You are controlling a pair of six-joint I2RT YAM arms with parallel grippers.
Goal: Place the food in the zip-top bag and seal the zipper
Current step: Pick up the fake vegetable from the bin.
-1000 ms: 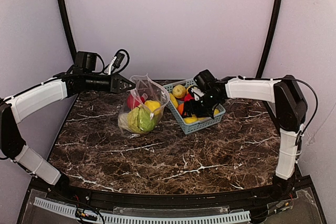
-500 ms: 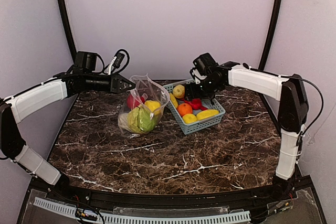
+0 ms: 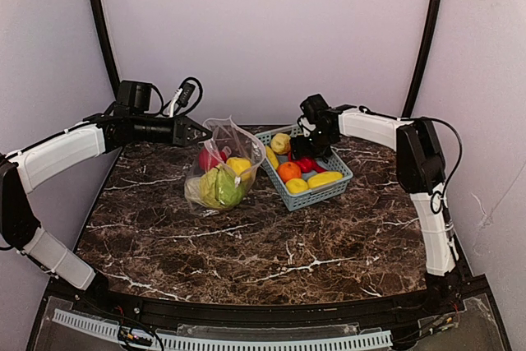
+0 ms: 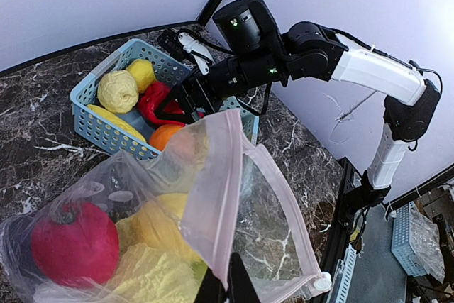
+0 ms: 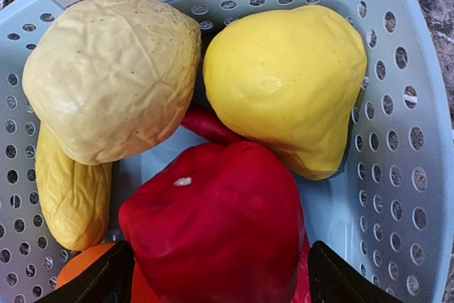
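Dark marble table (image 3: pixel 246 236): left gripper (image 4: pixel 227 285), jaws pinching the bag (image 3: pixel 233 139) rim, holds its mouth open. Right gripper (image 5: pixel 220 274) hangs in the basket (image 3: pixel 322 196), jaws spread astride the red pepper (image 5: pixel 220 225). Loading looks under way; next, close on pepper, lift, carry it bagward.

The bag (image 3: pixel 226 133) (food (image 3: pixel 220 187) inside) lies left of basket (image 3: pixel 323 194).

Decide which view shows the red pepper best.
Right wrist view: the red pepper is large and close, between the fingers of the open right end effector. Top external shows only a small red patch; left wrist shows it small, partly hidden.
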